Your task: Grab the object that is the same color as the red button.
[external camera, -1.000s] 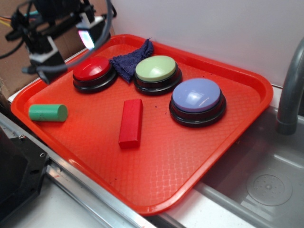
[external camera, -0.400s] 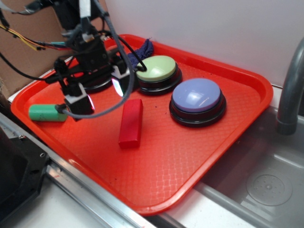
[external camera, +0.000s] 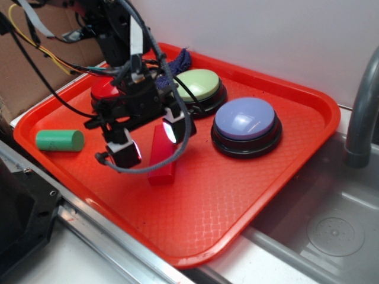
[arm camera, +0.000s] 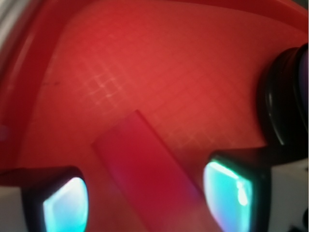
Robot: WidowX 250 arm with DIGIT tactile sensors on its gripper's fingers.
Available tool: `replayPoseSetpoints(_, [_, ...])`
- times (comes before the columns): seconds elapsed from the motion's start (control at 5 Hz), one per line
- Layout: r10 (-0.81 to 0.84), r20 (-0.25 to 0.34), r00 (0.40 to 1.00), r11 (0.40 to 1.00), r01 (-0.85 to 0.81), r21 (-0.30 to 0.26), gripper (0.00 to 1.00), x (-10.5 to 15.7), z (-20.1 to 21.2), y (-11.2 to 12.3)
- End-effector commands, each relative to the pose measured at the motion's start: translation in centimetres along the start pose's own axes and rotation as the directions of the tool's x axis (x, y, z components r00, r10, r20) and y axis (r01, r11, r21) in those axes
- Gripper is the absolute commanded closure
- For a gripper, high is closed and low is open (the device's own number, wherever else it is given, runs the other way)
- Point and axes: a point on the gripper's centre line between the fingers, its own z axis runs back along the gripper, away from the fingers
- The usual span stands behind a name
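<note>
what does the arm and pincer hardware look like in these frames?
Black arm with loose black cables looping around it, plus yellow and red wires at upper left. The pincer has two black-framed fingers with white housings and glossy pads glowing cyan-white.

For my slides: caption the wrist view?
Open gripper straddling the red block on the tray.

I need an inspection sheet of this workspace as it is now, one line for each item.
Surface: red tray beside a metal sink.
Job's things: red block lies flat on the tray; red button at the back, partly hidden by the arm.
Clutter: green cylinder, green button, lavender button, blue cloth.
Gripper: gripper open, fingers on either side of the block, not closed on it.
Cables: loose wires hang from the arm.
Surroundings: white wall, cardboard, grey faucet.
</note>
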Motion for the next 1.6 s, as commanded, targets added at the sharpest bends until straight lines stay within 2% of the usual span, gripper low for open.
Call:
replayPoseSetpoints(0.0, [-0.013,0.029,0.999,1.000,0.013,0.016,0.00,0.5,-0.9,0.1])
replayPoseSetpoints(0.2, [-0.005,0.017,1.000,1.000,0.005,-0.005,0.00,0.7,-1.4,-0.2])
replayPoseSetpoints(0.4, [0.032,0.008,0.999,0.999,-0.032,0.010,1.00,0.6,-1.3,-0.2])
replayPoseSetpoints(0.6, [0.026,0.020,0.999,1.000,-0.026,0.006,1.00,0.7,-1.2,-0.2])
replayPoseSetpoints(0.8, [0.021,0.000,1.000,1.000,-0.021,-0.004,1.00,1.2,-1.4,-0.3])
replayPoseSetpoints(1.0, [0.131,-0.062,0.989,0.991,-0.132,-0.018,1.00,1.9,-1.0,0.1])
replayPoseSetpoints(1.2, [0.373,-0.051,0.927,0.928,-0.372,0.020,1.00,1.3,1.6,0.3])
replayPoseSetpoints(1.4, [0.580,-0.060,0.812,0.815,-0.579,0.036,1.00,1.1,4.4,0.9])
